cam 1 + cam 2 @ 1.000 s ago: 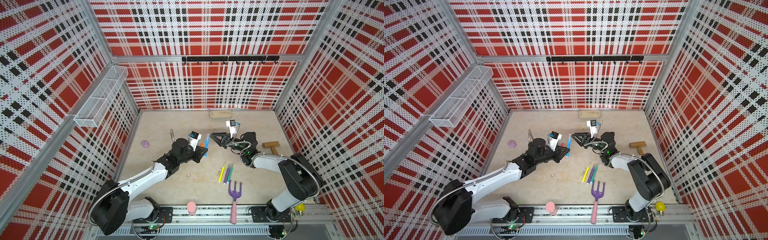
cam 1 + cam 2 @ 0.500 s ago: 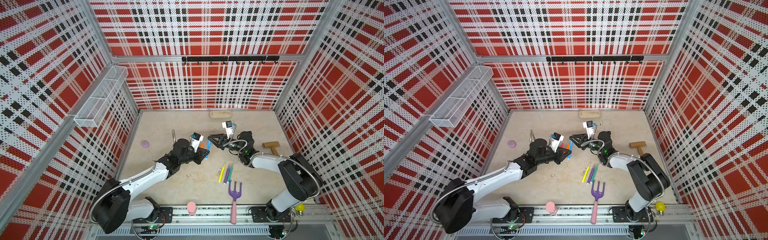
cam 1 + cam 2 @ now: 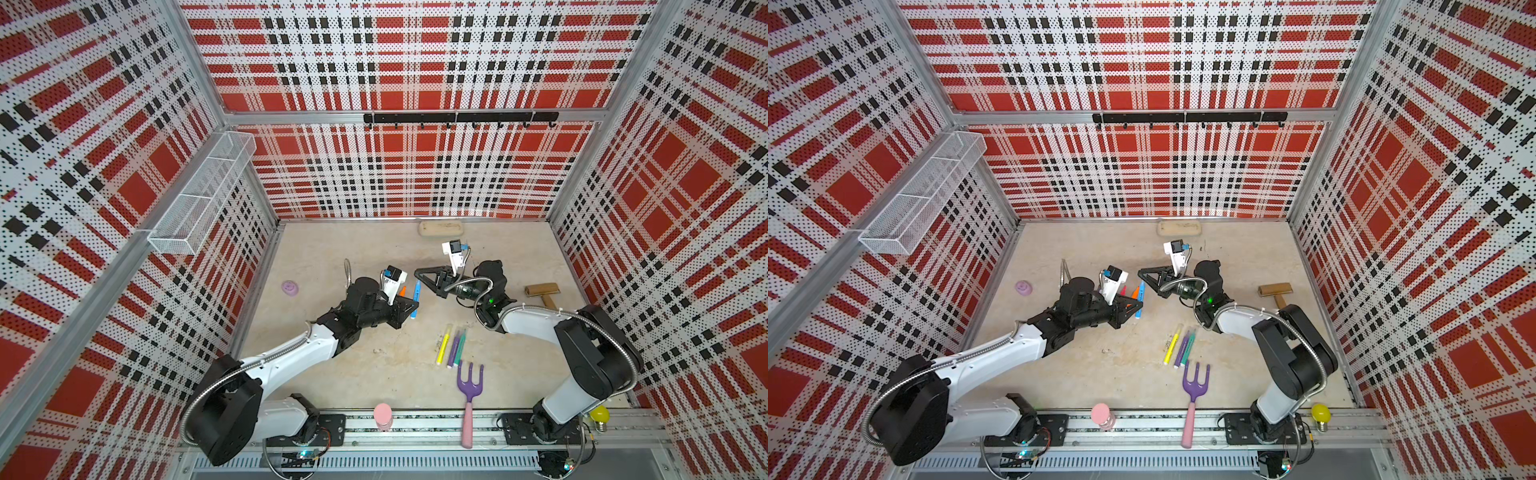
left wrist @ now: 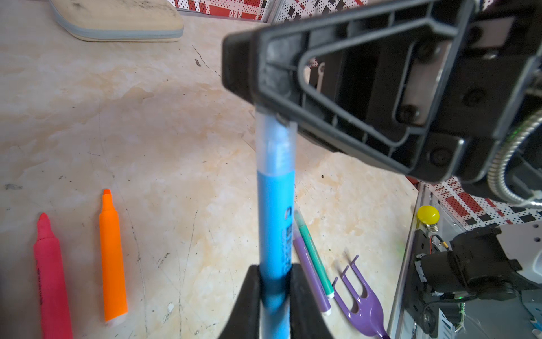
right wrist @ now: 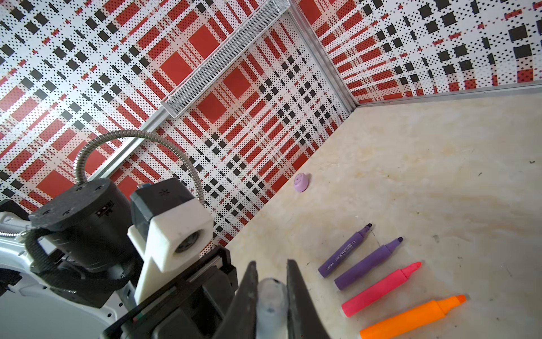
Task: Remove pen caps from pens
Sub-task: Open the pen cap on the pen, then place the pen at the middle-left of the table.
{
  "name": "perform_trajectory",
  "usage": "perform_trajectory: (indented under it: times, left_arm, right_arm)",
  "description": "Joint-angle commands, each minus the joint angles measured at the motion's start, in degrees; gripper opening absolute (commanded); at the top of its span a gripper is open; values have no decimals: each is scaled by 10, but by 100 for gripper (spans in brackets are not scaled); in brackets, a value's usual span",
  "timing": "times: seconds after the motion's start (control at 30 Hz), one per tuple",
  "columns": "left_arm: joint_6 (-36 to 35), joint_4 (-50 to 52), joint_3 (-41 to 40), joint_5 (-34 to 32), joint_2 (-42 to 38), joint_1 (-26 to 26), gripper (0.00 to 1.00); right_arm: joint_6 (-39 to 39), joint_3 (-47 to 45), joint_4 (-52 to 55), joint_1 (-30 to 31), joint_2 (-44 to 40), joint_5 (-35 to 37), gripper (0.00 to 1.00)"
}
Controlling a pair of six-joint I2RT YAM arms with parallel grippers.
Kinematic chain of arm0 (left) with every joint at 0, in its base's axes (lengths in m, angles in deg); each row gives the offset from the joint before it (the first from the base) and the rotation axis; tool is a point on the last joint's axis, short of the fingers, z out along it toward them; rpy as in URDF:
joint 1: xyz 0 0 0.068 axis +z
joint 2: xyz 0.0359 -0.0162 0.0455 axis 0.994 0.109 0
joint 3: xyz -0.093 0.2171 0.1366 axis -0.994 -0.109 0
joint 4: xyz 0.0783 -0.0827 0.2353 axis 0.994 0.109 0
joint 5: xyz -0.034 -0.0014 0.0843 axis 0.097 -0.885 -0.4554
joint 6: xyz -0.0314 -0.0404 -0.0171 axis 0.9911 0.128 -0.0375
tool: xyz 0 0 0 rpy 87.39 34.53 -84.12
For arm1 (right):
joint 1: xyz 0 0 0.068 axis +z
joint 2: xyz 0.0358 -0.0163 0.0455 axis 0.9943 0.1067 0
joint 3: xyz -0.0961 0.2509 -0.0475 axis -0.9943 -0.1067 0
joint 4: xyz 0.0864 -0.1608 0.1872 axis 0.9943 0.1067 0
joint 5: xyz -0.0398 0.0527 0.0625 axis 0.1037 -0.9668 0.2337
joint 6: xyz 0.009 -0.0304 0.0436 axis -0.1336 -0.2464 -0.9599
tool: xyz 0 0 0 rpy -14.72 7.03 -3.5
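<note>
Blue pen (image 3: 415, 298) is hanging over the table (image 3: 332, 374) in both top views. Left wrist: your left gripper (image 4: 275, 278) is clamping its barrel, the dark print blurring unreadable. Right wrist: your right gripper (image 5: 272, 278) is pinching its clear cap (image 5: 271, 296).

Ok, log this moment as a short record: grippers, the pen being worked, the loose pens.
left gripper: shut on blue pen barrel
right gripper: shut on clear cap
cap state: seated on the pen, not yet off
lying uncapped: orange pen, pink pen, two purple pens
beside garden fork: yellow, purple, teal pens
</note>
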Motion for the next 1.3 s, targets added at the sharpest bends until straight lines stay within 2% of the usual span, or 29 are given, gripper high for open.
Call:
perform_trajectory:
  times: [0.0,0.17,0.4,0.6,1.0,1.17,1.27]
  left_arm:
    - [-5,-21,8,27,10,1,0]
    - [-16,-21,-1,42,24,-14,0]
    - [-16,-17,-17,38,16,-32,0]
    - [-16,2,-24,27,24,-32,0]
    - [-31,37,-12,21,49,-37,0]
    - [-24,35,-16,-16,9,-31,0]
    - [-16,76,-10,-105,-34,0,0]
  right_arm:
    - [39,31,32,3,-3,16,0]
    - [68,81,67,-4,-4,40,0]
    - [15,118,-8,-28,8,65,0]
    - [-34,108,-74,-52,5,88,0]
    - [-46,96,-101,-86,-18,109,0]
    - [-23,102,-60,-89,-28,112,0]
    - [53,118,98,-94,-59,159,0]
